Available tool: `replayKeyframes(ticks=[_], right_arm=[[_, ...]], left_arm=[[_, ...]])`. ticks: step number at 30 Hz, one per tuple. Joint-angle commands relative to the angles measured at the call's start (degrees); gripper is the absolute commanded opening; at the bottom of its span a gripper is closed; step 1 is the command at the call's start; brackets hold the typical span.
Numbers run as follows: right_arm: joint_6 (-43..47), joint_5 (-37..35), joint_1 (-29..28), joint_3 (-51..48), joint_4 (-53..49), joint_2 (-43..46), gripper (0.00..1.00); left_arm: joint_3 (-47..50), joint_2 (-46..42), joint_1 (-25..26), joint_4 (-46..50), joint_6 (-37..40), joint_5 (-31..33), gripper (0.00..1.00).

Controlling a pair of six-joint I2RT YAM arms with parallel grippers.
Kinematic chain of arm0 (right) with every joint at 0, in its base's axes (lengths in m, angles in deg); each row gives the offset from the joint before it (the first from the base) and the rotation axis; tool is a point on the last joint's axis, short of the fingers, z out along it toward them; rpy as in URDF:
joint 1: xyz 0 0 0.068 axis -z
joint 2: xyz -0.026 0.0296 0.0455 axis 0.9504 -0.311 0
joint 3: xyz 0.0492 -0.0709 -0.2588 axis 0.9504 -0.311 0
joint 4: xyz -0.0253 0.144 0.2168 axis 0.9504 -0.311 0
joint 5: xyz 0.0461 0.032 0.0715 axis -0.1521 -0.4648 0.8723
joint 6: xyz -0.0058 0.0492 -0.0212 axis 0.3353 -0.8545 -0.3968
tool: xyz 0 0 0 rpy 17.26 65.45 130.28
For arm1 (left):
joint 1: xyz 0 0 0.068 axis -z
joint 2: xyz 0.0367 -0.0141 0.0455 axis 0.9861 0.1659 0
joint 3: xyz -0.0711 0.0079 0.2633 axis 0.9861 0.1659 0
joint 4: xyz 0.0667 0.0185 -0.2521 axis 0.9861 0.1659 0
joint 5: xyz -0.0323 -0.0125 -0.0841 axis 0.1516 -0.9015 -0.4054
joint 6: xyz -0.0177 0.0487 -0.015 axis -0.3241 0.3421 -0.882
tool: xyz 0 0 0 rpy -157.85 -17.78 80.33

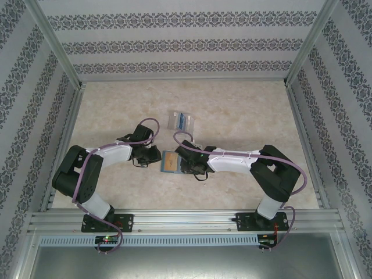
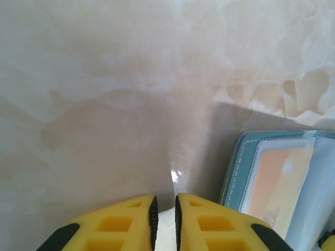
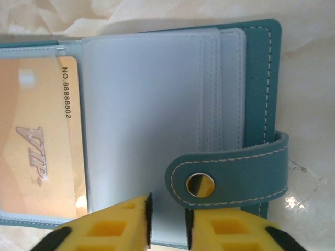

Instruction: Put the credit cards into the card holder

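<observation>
Top external view: left of the wallet [image 1: 169,161], the left arm [image 1: 110,152] reaches across the bench [image 1: 244,110], and the left jaws sit just beside the wallet's left edge without touching it. In the left wrist view their yellow fingers [image 2: 118,225] are drawn almost together, with only a thin slit of bare bench between them and nothing gripped.

The wallet is blue-grey and lies open. The orange-tan card [image 3: 36,141] sits inside one of its clear sleeves [image 3: 141,120], printed VIP and NO.8888802. A strap with a metal snap [image 3: 200,184] crosses the wallet's edge.

Beyond the wallet, on the side away from the arm bases and slightly to its right, the clear card holder [image 1: 172,121] rests on the bench apart from the wallet. The blue card [image 1: 185,121] shows within its outline.

Right of the wallet, the right arm [image 1: 232,160] stretches in low, and the right jaws are at the wallet's right edge. In the right wrist view their fingers [image 3: 112,230] stand a little apart with a pale sleeve between the pads. Whether they pinch it I cannot tell
</observation>
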Motion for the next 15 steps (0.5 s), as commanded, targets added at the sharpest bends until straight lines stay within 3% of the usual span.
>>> replayKeyframes(ticks=[1,15], right_arm=[[-0.74,-0.73,-0.93,0.94,-1.75,-0.40,0.33],[-3.37,-3.24,-2.42,-0.78,-2.96,1.95,0.37]], left_arm=[[1.36,4.35,2.49,-6.99,-0.74,-6.75,0.21],[1.53,4.17,2.49,-7.20,-0.72,-6.64,0.20]])
